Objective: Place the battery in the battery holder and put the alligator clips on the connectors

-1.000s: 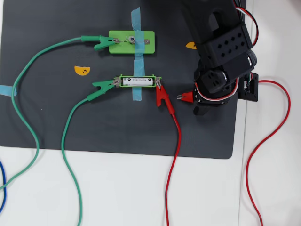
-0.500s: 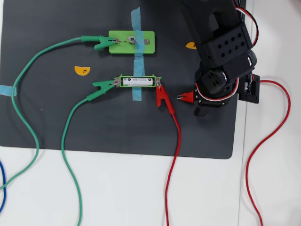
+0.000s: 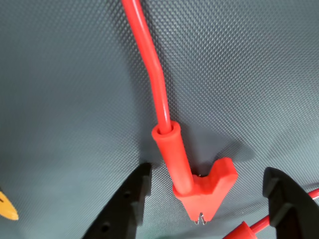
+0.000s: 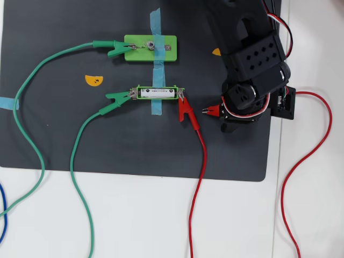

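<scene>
The small silver-white cylindrical battery (image 4: 158, 93) lies inside the narrow bright green plastic battery holder (image 4: 138, 93), which sits on the dark mat (image 4: 64, 134) on top of a strip of blue tape (image 4: 156, 64). In the overhead view a green-sleeved alligator clip (image 4: 118, 97) bites the tiny silver tab at the holder's left end, and a red-sleeved alligator clip (image 4: 186, 112) bites the tab at its right end, its red wire (image 4: 200, 177) running down off the mat. Above the holder, a wider solid green plate (image 4: 150, 48) has a second green-sleeved clip (image 4: 114, 50) at its left side.

To the right, a second red-sleeved clip (image 4: 213, 111) pokes out from under the black arm (image 4: 252, 59), its metal tip pointing left toward the holder, well short of it. In the wrist view this red clip (image 3: 199, 186) lies on the mat between the two black fingers (image 3: 124, 209) of the gripper (image 3: 205, 211). The jaws stand wide apart, one on each side of the clip, with clear gaps to the sleeve; neither touches it, and nothing is held. A yellow half-disc marker (image 3: 7, 206) shows at the left edge of the wrist view.
</scene>
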Tool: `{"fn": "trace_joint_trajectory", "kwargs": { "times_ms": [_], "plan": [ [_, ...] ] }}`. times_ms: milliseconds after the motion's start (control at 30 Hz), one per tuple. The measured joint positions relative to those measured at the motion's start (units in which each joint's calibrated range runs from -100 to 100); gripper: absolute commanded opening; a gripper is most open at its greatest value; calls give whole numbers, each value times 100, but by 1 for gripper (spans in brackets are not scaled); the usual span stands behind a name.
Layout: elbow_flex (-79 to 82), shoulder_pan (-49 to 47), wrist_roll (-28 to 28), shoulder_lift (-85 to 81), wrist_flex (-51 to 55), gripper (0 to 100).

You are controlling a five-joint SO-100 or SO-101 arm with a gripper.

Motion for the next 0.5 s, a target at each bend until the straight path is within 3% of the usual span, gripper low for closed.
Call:
{"fn": "trace_joint_trajectory", "kwargs": {
  "times_ms": [500],
  "plan": [
    [-347,157,5,319,60,22]
  ]
}}
